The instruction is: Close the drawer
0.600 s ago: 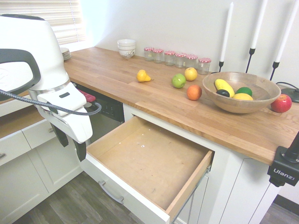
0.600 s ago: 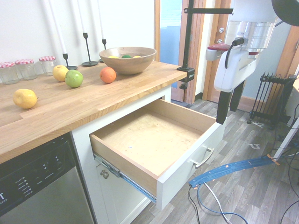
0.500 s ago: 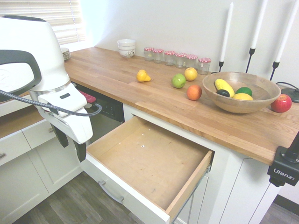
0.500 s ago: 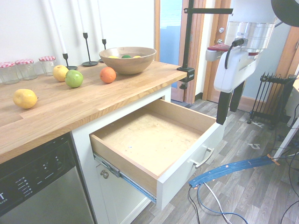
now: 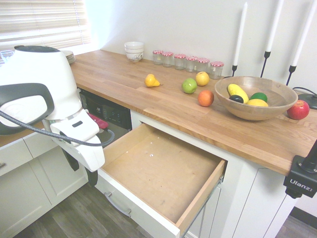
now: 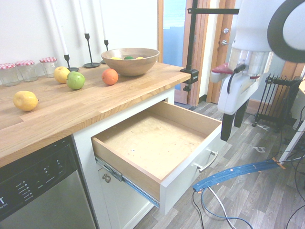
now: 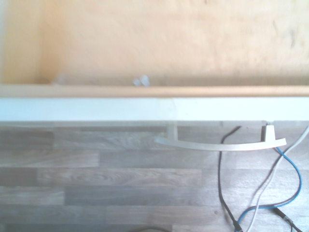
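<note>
Hand released and empty, pointing down just outside the pulled-out drawer, beside its white front and silver handle, nothing between them, wooden bowl of fruit on bench, drawer bare inside.

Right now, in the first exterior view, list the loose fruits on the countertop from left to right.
yellow pear → green apple → yellow apple → orange → red apple
</note>
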Available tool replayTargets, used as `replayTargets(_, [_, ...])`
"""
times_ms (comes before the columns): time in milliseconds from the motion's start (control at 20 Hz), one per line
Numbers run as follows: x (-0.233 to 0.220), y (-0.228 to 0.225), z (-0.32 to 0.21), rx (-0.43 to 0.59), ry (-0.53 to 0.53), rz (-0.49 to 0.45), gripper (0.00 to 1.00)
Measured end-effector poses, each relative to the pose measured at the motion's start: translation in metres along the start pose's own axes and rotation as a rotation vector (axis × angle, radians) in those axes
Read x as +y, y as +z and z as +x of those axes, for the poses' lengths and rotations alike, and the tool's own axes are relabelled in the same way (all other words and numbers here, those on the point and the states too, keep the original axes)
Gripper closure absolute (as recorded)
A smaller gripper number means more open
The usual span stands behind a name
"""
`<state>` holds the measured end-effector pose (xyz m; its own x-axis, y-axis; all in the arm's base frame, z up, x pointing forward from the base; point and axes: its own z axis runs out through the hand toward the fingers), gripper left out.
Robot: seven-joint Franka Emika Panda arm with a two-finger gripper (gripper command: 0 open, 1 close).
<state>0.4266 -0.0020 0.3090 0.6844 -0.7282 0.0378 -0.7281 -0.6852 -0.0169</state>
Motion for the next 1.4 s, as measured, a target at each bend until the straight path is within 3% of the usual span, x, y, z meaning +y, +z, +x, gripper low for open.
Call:
replayTargets(350, [0.013, 0.087, 0.019, -0.019, -0.004, -0.053, 0.00])
replayTargets(850, [0.015, 0.170, 0.030, -0.043, -0.001, -0.113, 0.00])
replayTargets(1200, [0.002, 0.214, 0.030, -0.046, -0.015, -0.045, 0.00])
replayTargets(1250, [0.000, 0.216, 0.031, -0.042, -0.018, -0.030, 1.00])
replayTargets(1400, [-0.002, 0.219, 0.034, -0.029, -0.025, -0.001, 1.00])
